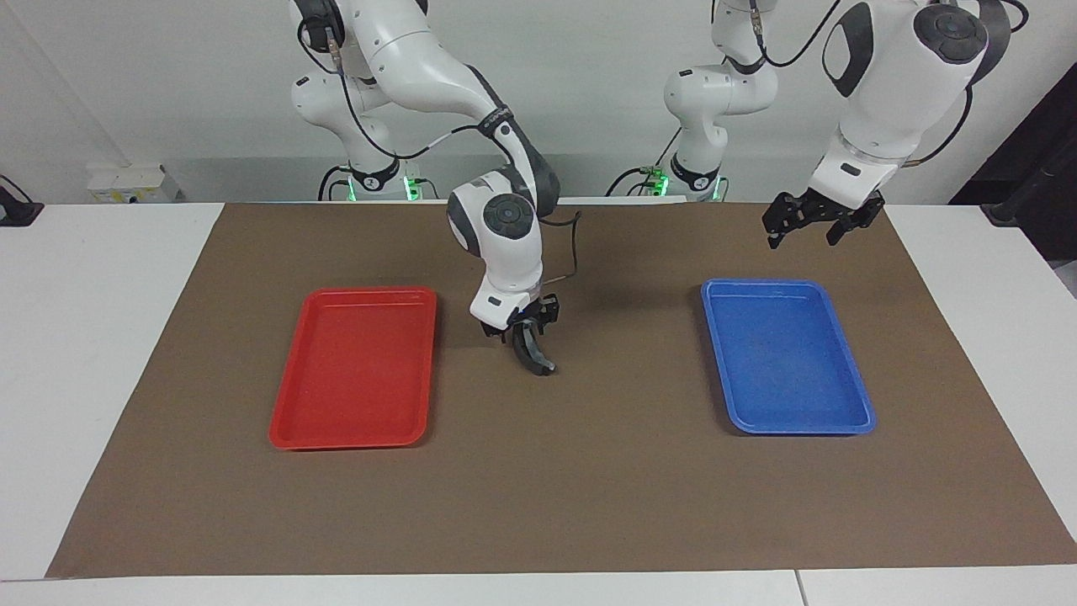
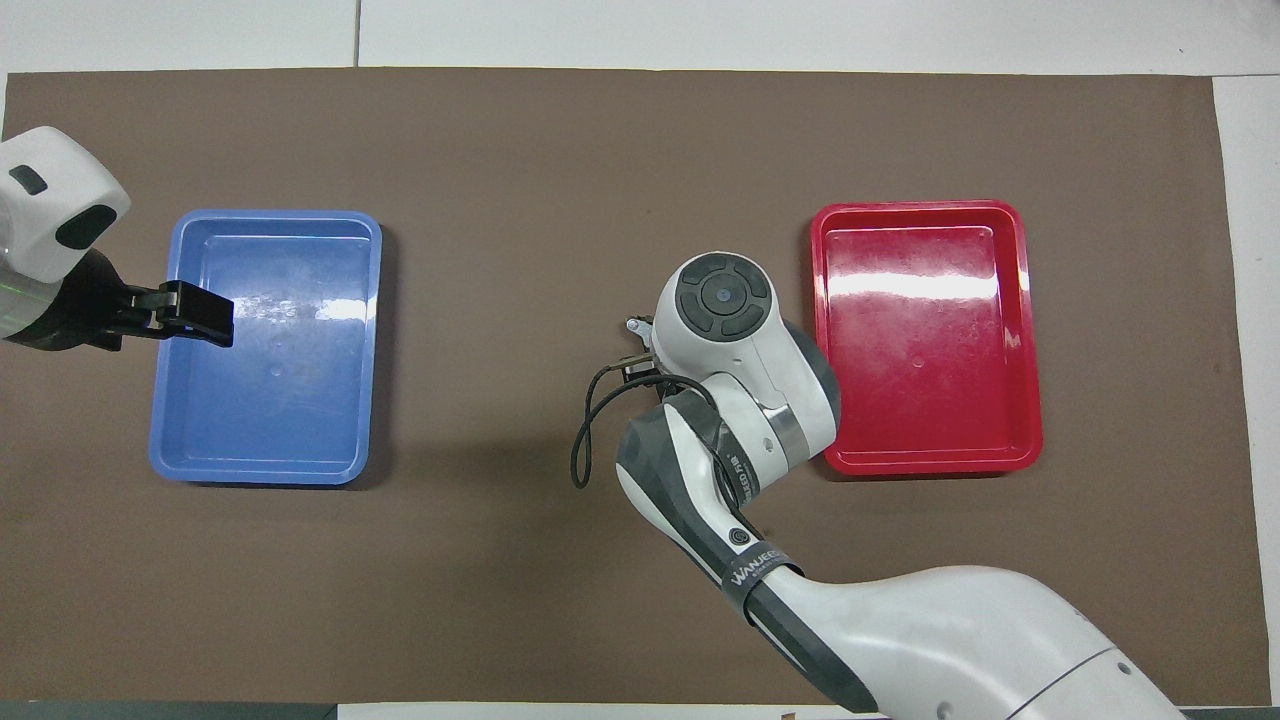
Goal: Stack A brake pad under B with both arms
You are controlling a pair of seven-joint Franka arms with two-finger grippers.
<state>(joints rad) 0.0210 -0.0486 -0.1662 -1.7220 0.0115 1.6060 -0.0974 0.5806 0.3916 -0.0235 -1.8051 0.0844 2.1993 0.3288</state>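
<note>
Dial set on the brown mat [image 1: 555, 505] as seen in the facing view, 12 o'clock toward the robots. At 9 o'clock, toward the right arm's end, red tray [image 1: 290, 421]; at 3 o'clock, toward the left arm's end, blue tray [image 1: 850, 383]; both well apart. Just off the dial's centre toward 11 o'clock, between the trays and nearer the red one, B [image 1: 533, 355]: curved black piece, lighter grey tip pointing to 5 o'clock, other end directly beneath the right gripper [image 1: 528, 328]. Right gripper low over the mat, wrist steeply downward, cable looped beside it; jaw state not discernible, likewise whether B is gripped or merely lying under the gripper. In the overhead view, B hidden under the right arm's wrist. The brake pad distinguishable only in the facing view, as B. At 2 o'clock, left gripper [image 1: 809, 225] raised over the mat at the blue tray's 3 o'clock rim, jaws spread wide and holding nothing; left arm waiting. In the overhead view, left gripper [image 2: 190, 312] overlapping the blue tray [image 2: 265, 470] at its edge.
</note>
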